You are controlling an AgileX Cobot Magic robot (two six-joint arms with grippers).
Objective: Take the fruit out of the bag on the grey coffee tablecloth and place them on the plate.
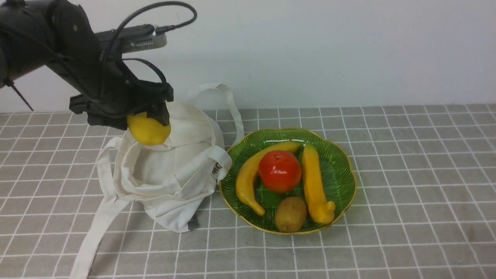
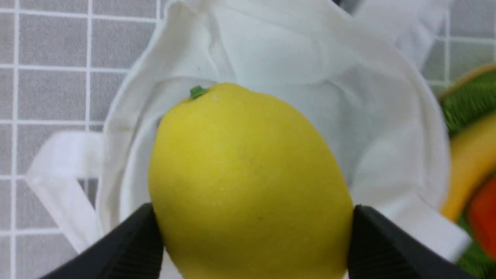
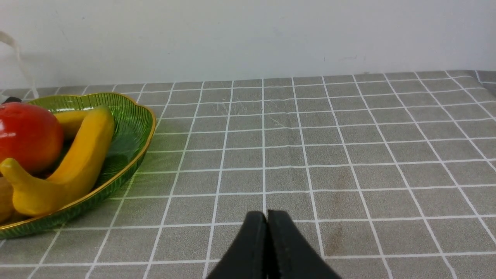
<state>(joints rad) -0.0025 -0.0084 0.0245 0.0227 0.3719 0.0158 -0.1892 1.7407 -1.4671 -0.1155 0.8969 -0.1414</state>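
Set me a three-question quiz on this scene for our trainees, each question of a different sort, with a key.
1. True or false: the lemon lies on the plate.
2. How many fruits are on the plate? A two, B four, C six.
3. Fill in: the right jaws are ____.
Key: 1 false, the left jaws hold it above the bag. 2 B. 3 shut.

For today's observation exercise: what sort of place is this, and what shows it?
Likely a staged robot test table: a grey checked tablecloth against a bare white wall, with a black robot arm over it.
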